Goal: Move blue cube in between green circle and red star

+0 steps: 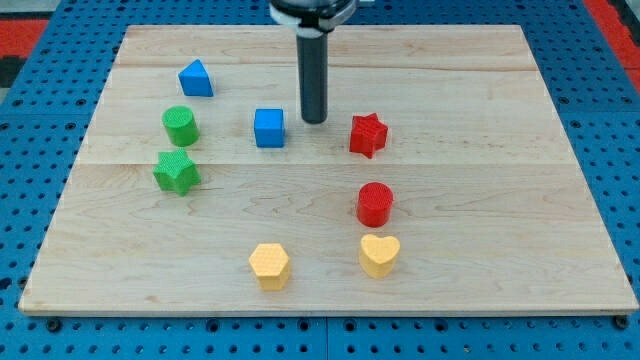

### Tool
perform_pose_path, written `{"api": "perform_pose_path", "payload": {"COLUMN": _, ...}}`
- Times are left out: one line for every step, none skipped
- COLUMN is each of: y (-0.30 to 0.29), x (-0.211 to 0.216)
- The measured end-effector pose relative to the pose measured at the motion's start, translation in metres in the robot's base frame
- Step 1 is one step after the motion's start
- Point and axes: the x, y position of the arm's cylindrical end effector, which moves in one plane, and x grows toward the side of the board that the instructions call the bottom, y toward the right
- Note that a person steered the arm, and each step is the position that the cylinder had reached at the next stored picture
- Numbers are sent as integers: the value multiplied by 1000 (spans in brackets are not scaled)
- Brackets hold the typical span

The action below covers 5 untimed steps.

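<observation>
Standing upright near the table's (pixel 480 60) far middle, the dark rod ends in my tip (pixel 314 121), which rests on the wood just beside the blue cube (pixel 269 128), at about the cube's two o'clock, with a slim gap showing between them. No hand shows on this arm, only the rod, so no hand opening can be told.

The blue cube lies between the green circle (pixel 180 126) at its nine o'clock and the red star (pixel 368 135) at its three o'clock, roughly level with both and about midway. My tip sits between the cube and the red star, nearer the cube.

At the green circle's twelve o'clock, slightly toward one, lies a blue triangle (pixel 196 78). At its six o'clock, close by, sits a green star (pixel 177 172). From the red star, a red cylinder (pixel 376 204) lies at six o'clock, and a yellow heart (pixel 379 255) lies farther along the same line, near the cylinder. A yellow hexagon (pixel 269 266) rests at the heart's nine o'clock, near the table's front edge.
</observation>
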Motion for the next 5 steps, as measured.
{"api": "perform_pose_path", "payload": {"y": -18, "x": -78}}
{"api": "perform_pose_path", "payload": {"y": -105, "x": -122}}
{"api": "perform_pose_path", "payload": {"y": -188, "x": -95}}
{"api": "perform_pose_path", "payload": {"y": -215, "x": -62}}
{"api": "perform_pose_path", "payload": {"y": -210, "x": -116}}
